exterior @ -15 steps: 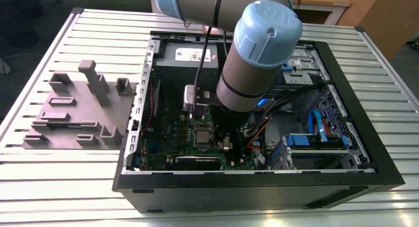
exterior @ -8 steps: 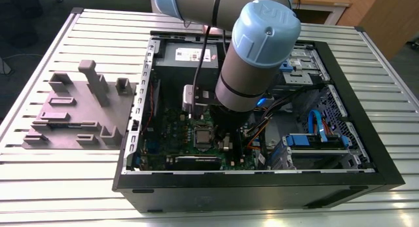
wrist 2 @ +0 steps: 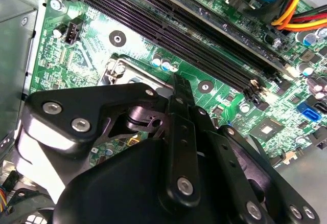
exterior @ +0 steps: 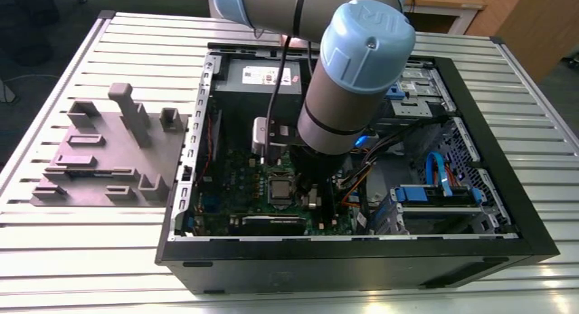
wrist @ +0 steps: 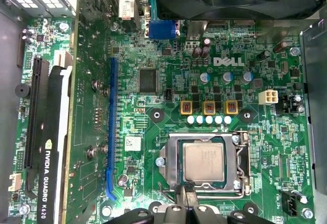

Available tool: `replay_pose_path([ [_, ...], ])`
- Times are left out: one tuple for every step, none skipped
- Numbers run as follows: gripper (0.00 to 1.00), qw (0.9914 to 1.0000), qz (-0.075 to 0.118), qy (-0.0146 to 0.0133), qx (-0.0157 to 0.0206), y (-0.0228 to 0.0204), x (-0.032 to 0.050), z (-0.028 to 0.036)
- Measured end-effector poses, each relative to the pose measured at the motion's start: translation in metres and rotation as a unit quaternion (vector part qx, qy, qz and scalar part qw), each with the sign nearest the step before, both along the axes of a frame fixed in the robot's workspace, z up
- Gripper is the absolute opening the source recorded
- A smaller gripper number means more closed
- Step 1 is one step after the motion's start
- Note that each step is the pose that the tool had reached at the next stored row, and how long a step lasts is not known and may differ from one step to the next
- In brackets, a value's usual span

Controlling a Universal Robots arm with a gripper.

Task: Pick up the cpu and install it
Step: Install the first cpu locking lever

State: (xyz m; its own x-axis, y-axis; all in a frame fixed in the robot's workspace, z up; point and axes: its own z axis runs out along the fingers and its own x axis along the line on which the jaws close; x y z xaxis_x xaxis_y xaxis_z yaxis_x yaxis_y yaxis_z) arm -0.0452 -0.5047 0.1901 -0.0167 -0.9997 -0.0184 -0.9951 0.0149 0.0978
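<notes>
The arm reaches down inside the open computer case (exterior: 362, 260), and the cpu (wrist: 204, 162) sits flat in its socket (wrist: 168, 162) on the green motherboard (wrist: 153, 55), silver top up, just ahead of the gripper (wrist: 186, 192). The chip looks square inside the metal frame, so my read is that the placing is done or very nearly so. Whether the socket's retention frame is locked down, I cannot tell.

The gripper's black fingertips (wrist: 188, 189) stand close together at the socket's near edge, and whether they touch the chip cannot be made out. They hold nothing I can see, a narrow stance. In the second wrist view the gripper body (wrist 2: 168, 183) hangs over the board, with the long black memory slots (wrist 2: 204, 45) beyond it.

The case lies on its side on a slatted metal table (exterior: 91, 260). Well away from the gripper, outside the case, stands a grey parts fixture (exterior: 108, 158) (its slots look mostly bare). A wooden cabinet (exterior: 525, 22) shows past the table's far corner.
</notes>
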Motion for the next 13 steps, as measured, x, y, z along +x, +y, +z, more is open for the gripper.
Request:
replay_pose_path([
  [0.1,1.0,0.0,0.0,0.0,0.0,0.0,0.0001],
  [0.1,1.0,0.0,0.0,0.0001,0.0,0.0,0.0003],
  [0.1,1.0,0.0,0.0,0.0001,0.0,0.0,0.0006],
  [0.1,1.0,0.0,0.0,0.0001,0.0,0.0,0.0007],
  [0.1,1.0,0.0,0.0,0.0002,0.0,0.0,0.0007],
  [0.1,1.0,0.0,0.0,0.0001,0.0,0.0,0.0007],
  [0.1,1.0,0.0,0.0,0.0,0.0,0.0,0.0009],
  [0.1,1.0,0.0,0.0,0.0,0.0,0.0,0.0012],
  [0.1,1.0,0.0,0.0,0.0,0.0,0.0,0.0015],
  [0.1,1.0,0.0,0.0,0.0001,0.0,0.0,0.002],
  [0.1,1.0,0.0,0.0,0.0001,0.0,0.0,0.0021],
  [0.1,1.0,0.0,0.0,0.0,0.0,0.0,0.0023],
  [0.1,1.0,0.0,0.0,0.0001,0.0,0.0,0.0023],
])
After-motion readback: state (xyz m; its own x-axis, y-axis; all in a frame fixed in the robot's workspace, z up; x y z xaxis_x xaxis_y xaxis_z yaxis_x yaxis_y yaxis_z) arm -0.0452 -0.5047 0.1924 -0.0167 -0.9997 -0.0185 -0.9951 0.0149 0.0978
